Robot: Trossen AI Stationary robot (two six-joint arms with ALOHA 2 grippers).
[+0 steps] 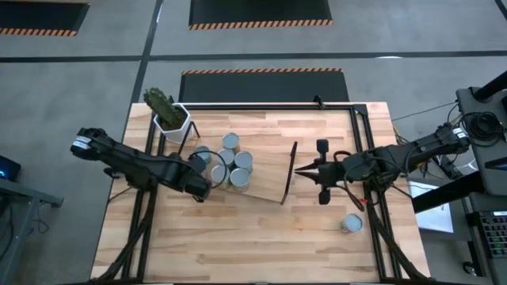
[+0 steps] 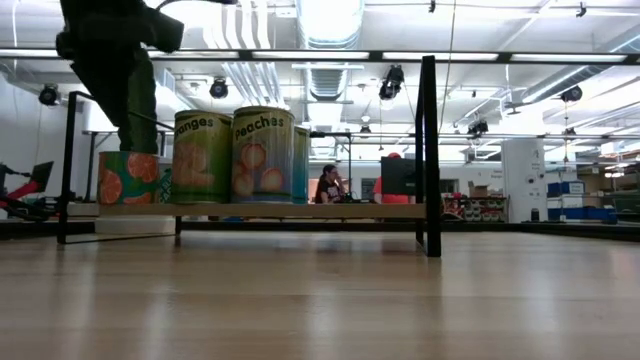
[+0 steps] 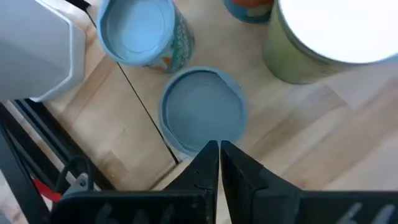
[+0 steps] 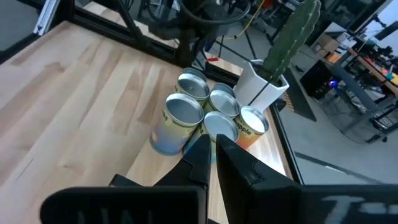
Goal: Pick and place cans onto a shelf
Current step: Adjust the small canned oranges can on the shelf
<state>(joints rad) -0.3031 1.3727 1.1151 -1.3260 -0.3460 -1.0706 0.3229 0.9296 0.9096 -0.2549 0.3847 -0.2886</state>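
Note:
Several silver-topped cans [image 1: 230, 162] stand bunched on the left end of the low wooden shelf [image 1: 269, 180]. In the low view they show as labelled cans [image 2: 235, 155] on the board [image 2: 330, 210]. One more can [image 1: 352, 224] stands on the table at the near right. My left gripper [image 1: 203, 188] is shut at the near-left side of the bunch, its tips over one can [image 3: 204, 112]. My right gripper [image 1: 301, 169] is shut and empty, level, just right of the shelf's right wire frame [image 1: 290, 170], pointing at the cans [image 4: 196, 112]. My left gripper's shut fingertips [image 3: 211, 152] stand over the near rim [image 3: 186, 148] of a can that is upright on the shelf, coming down from above at a slant. The fingers hide the spot, so I cannot tell whether they touch the can.
A white hexagonal pot [image 1: 171, 119] with a cactus stands at the far left, close behind the cans. The shelf's black wire frames [image 2: 428, 150] rise at each end. Bare tabletop [image 1: 261, 237] lies toward the near edge. A person [image 2: 327, 185] sits far off in the room.

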